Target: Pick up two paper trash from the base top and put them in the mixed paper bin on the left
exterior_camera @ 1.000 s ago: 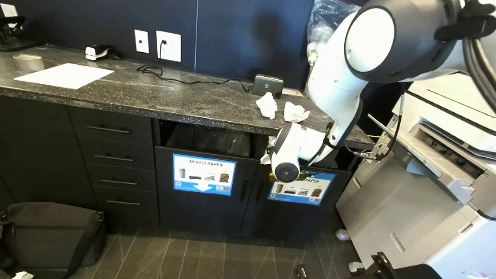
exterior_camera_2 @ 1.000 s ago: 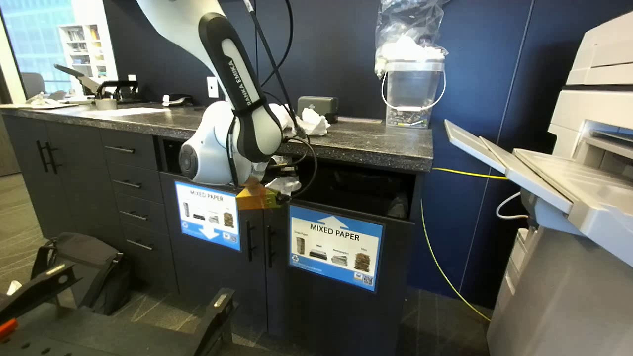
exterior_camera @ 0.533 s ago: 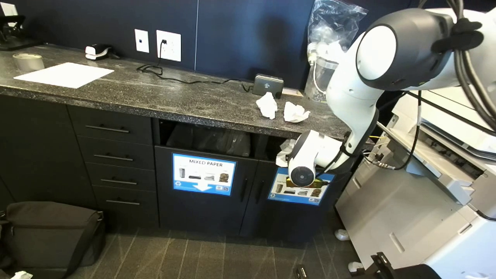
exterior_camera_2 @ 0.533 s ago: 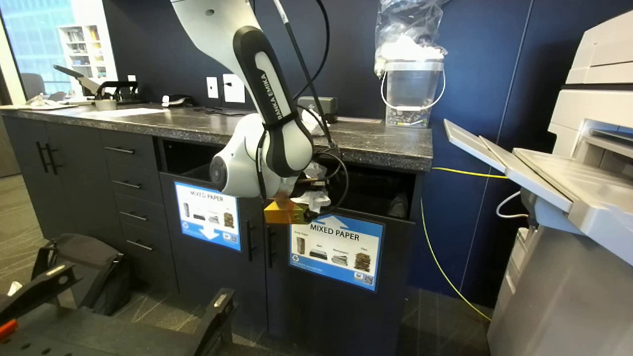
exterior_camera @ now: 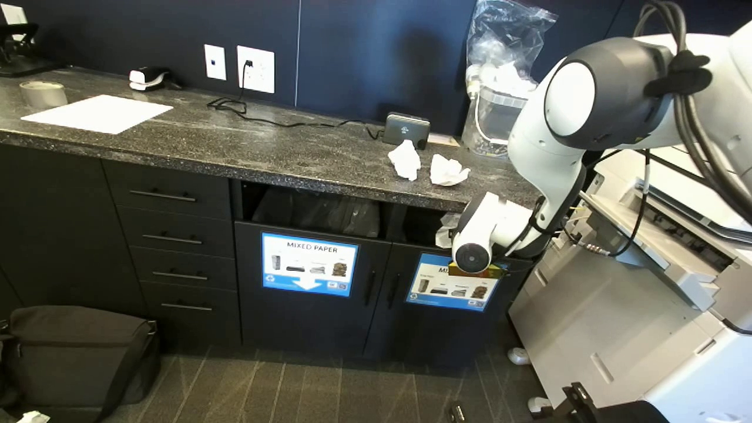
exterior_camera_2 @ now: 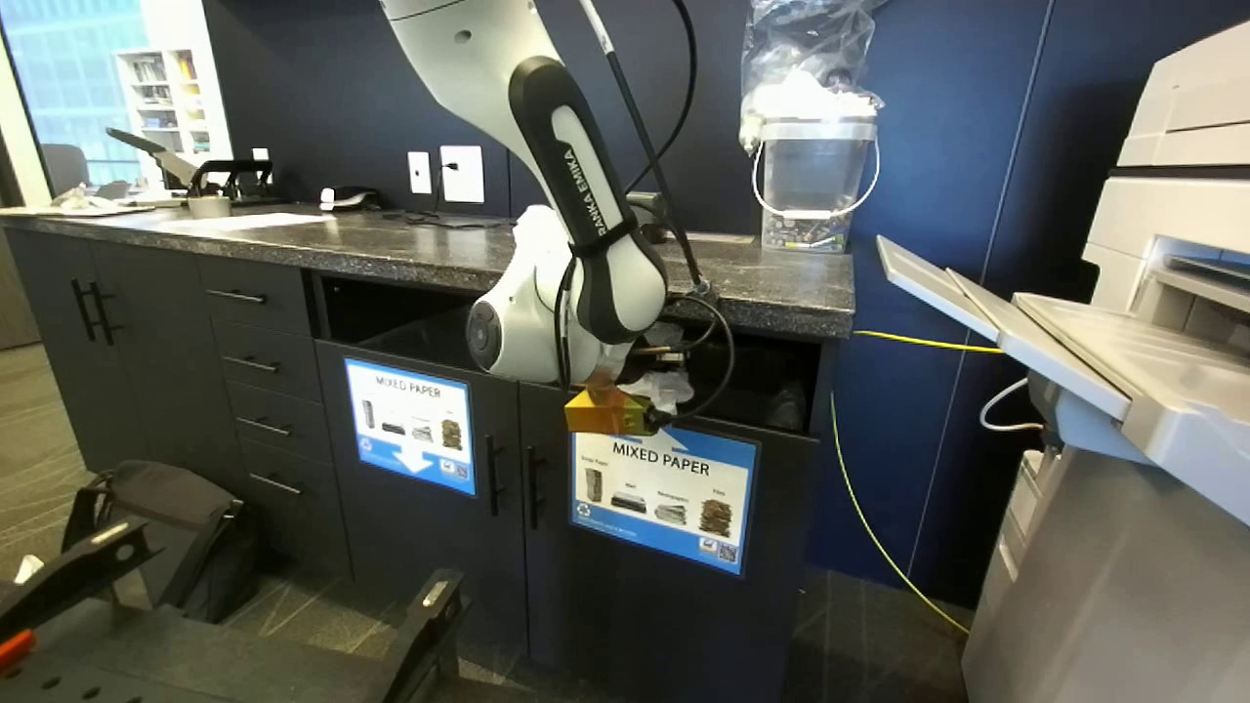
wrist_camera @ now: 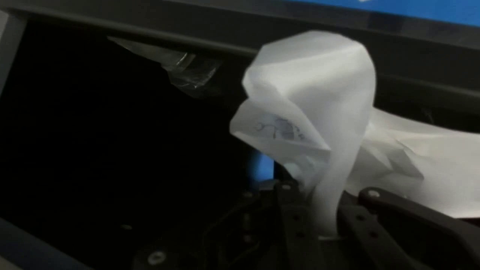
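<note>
Where the gripper (wrist_camera: 323, 210) pinches, creased white paper (wrist_camera: 318, 78) flares.

The arm (exterior_camera_2: 578, 186) slopes down to a bent wrist (exterior_camera_2: 537, 332), the tool (wrist_camera: 325, 210) clamped to a narrow gap

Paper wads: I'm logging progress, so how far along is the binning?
Done: one crumpled sheet is gripped; nothing is visibly binned. In hand: the gripper holds it at the cabinet opening nearer the copier. Remaining: releasing it; two paper wads lie on the stone countertop, perhaps next.
</note>
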{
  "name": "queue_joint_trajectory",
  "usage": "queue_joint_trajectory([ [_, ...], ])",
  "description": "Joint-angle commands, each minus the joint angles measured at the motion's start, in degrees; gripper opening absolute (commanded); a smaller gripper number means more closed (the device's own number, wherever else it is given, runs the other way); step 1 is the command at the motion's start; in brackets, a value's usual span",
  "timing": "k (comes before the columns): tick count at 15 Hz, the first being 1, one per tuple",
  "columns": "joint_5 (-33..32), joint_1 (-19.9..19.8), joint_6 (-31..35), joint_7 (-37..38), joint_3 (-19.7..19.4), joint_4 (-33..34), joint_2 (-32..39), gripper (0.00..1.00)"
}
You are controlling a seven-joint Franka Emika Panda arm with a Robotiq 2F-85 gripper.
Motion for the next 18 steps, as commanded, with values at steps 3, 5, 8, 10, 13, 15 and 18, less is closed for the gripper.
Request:
queue_joint_trajectory([
  [3,-1.0,1.6,8.5,2.4,-4.5,11.7,5.5,0.08],
  [5,-1.0,1.2,10.9,2.4,-4.9,14.9,6.8,0.08],
  [8,-1.0,0.6,13.1,2.4,-5.3,18.4,9.1,0.08],
  [10,-1.0,0.5,14.5,2.4,-5.6,20.2,10.5,0.07],
  [13,-1.0,-0.4,16.0,1.4,-4.8,21.8,11.4,0.37],
  [15,-1.0,-0.6,16.4,1.4,-4.7,21.9,11.5,0.51],
  [18,-1.0,-1.0,15.8,1.4,-4.0,21.2,11.0,0.76],
])
